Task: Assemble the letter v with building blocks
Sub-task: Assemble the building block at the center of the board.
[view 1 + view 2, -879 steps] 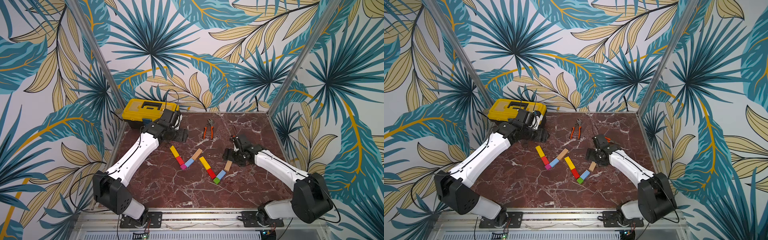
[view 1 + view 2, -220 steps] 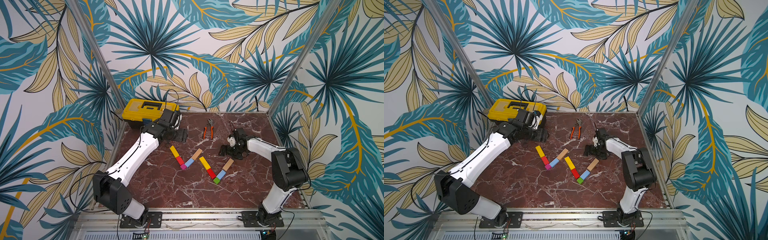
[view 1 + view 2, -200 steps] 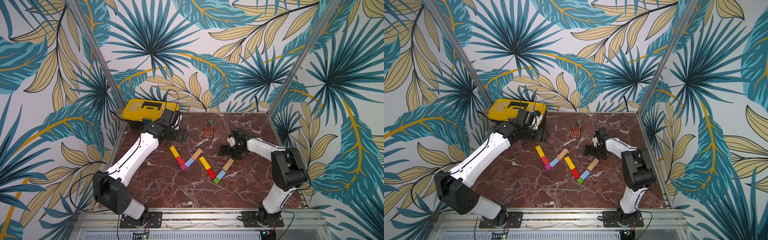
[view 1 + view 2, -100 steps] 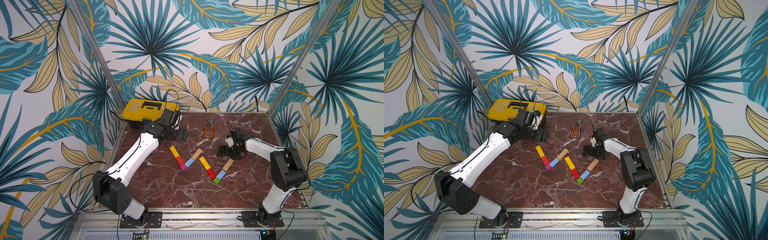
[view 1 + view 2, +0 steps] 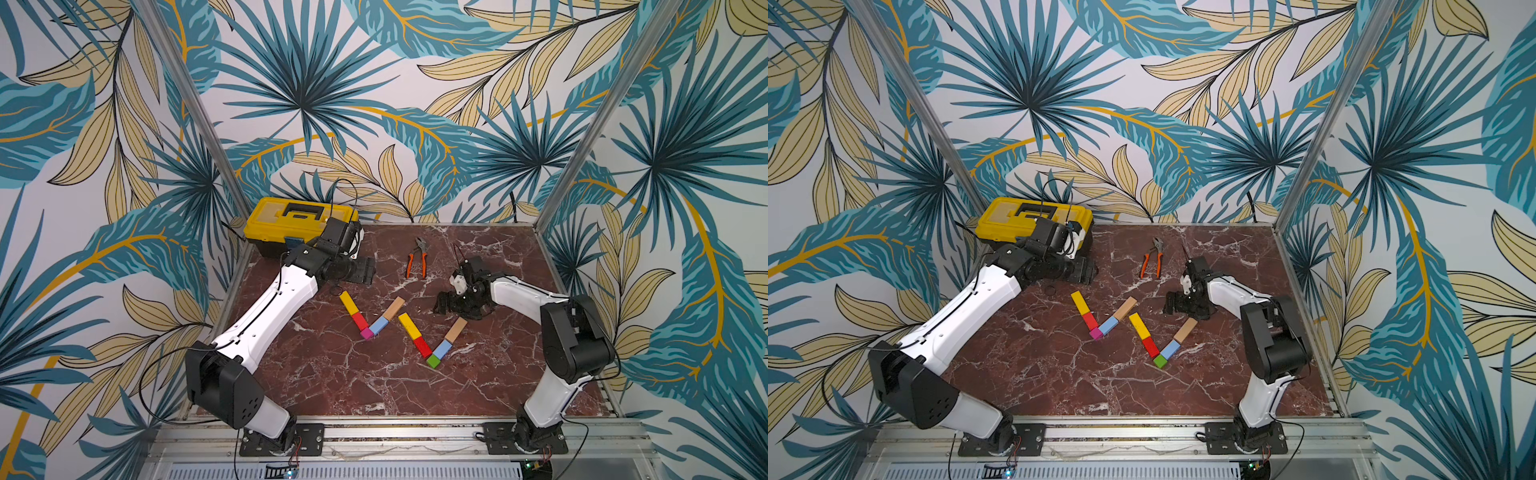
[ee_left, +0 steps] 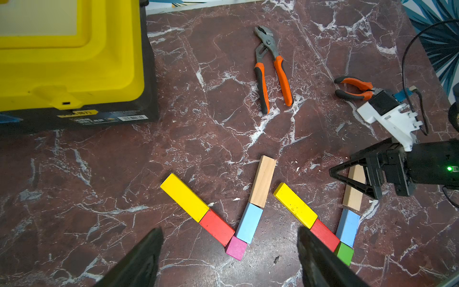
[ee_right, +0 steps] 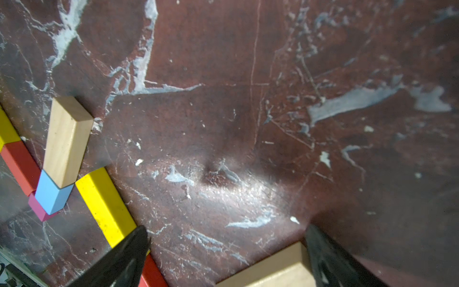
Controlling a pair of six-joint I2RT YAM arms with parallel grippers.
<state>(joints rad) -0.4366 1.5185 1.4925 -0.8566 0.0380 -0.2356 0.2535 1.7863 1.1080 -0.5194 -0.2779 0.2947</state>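
Two V figures of building blocks lie side by side on the marble table (image 5: 332,374). The left letter v runs yellow bar (image 5: 348,302), red block (image 5: 360,321), magenta cube (image 5: 366,333), light-blue block (image 5: 378,326), plain-wood bar (image 5: 394,308). The right one has a yellow bar (image 5: 409,325), a red block (image 5: 423,346), a green cube (image 5: 433,361), a light-blue block (image 5: 443,348) and a plain-wood bar (image 5: 456,330). My right gripper (image 5: 442,301) hangs open just behind that wood bar (image 7: 273,270), holding nothing. Behind the left V, my left gripper (image 5: 365,270) is open and empty.
A yellow toolbox (image 5: 299,220) stands at the back left, close behind the left wrist. Orange-handled pliers (image 5: 417,259) lie at the back middle. A smaller orange-handled pair (image 6: 352,88) lies behind the right wrist. Metal posts mark the back corners.
My right gripper has drifted a little to the left and back from the right V's wood bar, and its arm has folded. The left arm and all blocks are where they were.
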